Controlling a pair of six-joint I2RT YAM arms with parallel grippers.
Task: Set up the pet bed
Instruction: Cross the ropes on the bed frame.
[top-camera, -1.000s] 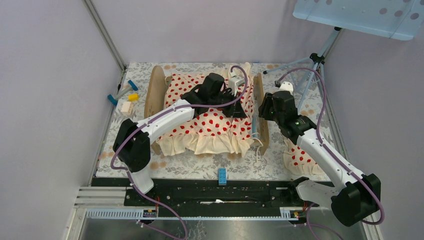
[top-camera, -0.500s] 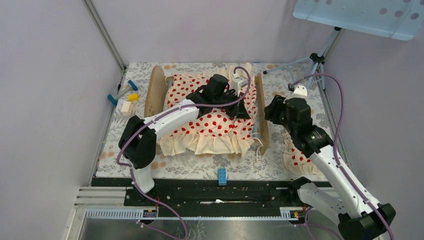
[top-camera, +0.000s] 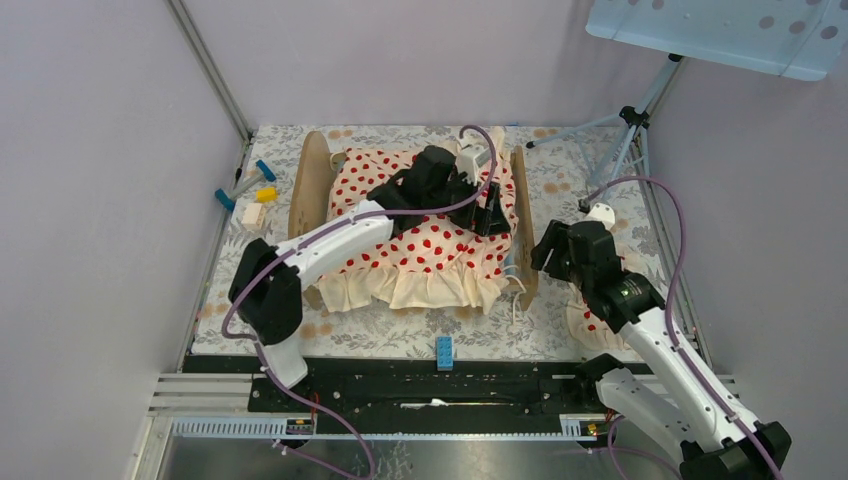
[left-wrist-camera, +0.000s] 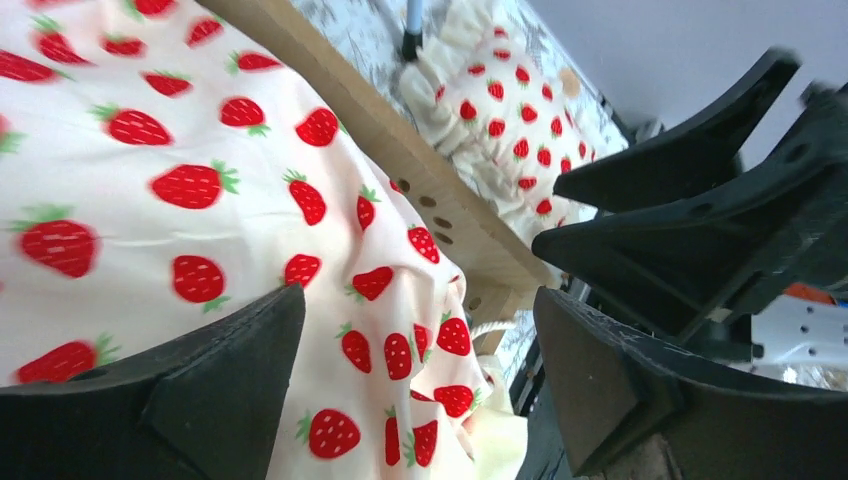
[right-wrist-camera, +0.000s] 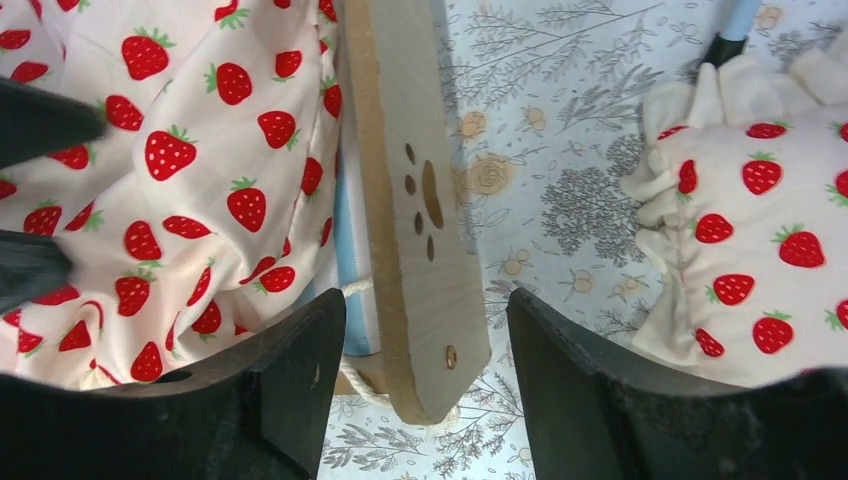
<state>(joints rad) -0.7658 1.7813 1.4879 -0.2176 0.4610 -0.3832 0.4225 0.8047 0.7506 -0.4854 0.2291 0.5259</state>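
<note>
The right gripper (top-camera: 548, 252) has drawn back from the pet bed (top-camera: 312, 185) toward the near right. Its jaws are wide and empty, and it now hangs by the strawberry pillow (right-wrist-camera: 760, 230), which lies on the table just outside the bed's right end board (right-wrist-camera: 415, 200). The left gripper (left-wrist-camera: 420, 330), also wide open, is over the strawberry blanket (top-camera: 430, 255) draped on the bed at mid-table. The pillow probably comes next.

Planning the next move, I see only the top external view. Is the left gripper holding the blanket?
Observer: No. The left wrist view shows the left gripper open, fingers apart over the blanket.
Operator: And the right gripper?
Observer: The right gripper is open too, above the end board of the pet bed, holding nothing.
Operator: Where is the pillow?
Observer: The pillow lies on the tablecloth, right of that board, not touching it.
</note>
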